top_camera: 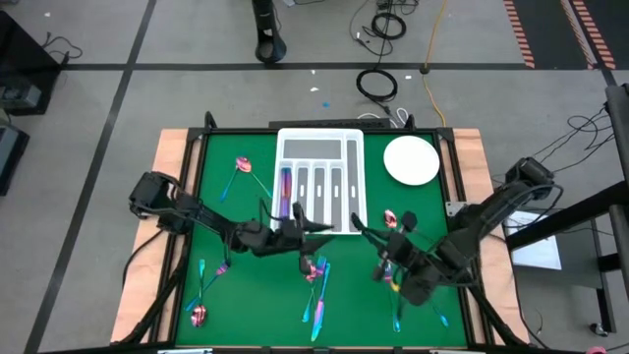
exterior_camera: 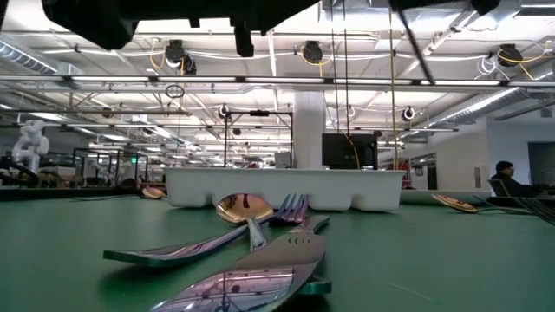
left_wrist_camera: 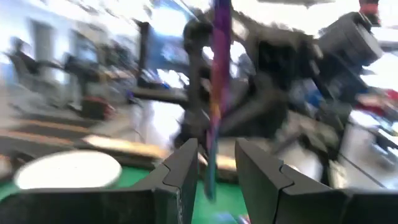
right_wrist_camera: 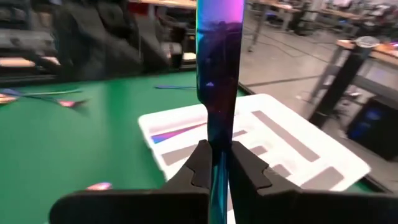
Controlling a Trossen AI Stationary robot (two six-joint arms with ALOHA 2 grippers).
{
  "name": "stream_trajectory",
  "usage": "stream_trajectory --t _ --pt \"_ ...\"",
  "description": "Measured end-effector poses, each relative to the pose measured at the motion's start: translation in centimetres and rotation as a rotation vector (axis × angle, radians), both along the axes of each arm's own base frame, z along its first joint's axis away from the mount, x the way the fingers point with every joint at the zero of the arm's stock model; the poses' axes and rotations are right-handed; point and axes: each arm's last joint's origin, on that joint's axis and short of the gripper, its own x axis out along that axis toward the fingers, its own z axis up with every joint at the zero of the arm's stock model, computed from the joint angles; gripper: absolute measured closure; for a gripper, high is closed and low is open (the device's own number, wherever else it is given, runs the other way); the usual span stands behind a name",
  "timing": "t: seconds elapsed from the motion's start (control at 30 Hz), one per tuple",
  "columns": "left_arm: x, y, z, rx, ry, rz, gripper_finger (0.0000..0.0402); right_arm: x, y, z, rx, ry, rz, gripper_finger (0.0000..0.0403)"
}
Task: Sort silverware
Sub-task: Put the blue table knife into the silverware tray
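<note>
Right wrist view shows the right gripper pinching an iridescent utensil handle upright between its fingers, just this side of the white tray; the piece looks light, stiff and slick, so a firm hold mid-handle seems wisest. Left wrist view has the left gripper with its jaws partly spread around the same rainbow piece standing between them, though contact is unclear. Farther off, loose silverware lies on the green desk; no writing is readable.
</note>
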Motion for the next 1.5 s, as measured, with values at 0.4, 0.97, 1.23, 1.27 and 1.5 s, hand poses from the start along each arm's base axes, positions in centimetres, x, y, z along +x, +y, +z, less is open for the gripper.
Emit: stream_trajectory --t 0.4,0.97,1.23,1.27,1.5 --pt "1.5 1.4 0.6 -0.047 -0.016 0.117 0.0292 2.9 -3.4 -0.2 -0.124 0.042 -0.151 0.0394" --pt "3.8 2.8 1.7 -0.060 -0.060 0.163 0.0292 3.2 -3.5 0.0 -0.127 0.039 -0.143 0.0394" --pt "4.3 3.9 2.4 -0.065 -0.096 0.178 0.0292 3.3 -3.5 0.1 -0.124 0.034 -0.144 0.0394" --pt "4.4 4.0 2.7 -0.066 -0.102 0.178 0.0292 3.3 -3.5 0.1 -0.122 0.031 -0.145 0.0394" --pt "5.9 4.4 4.4 -0.045 -0.070 0.161 0.0292 3.3 -3.5 0.1 -0.124 0.034 -0.143 0.0394"
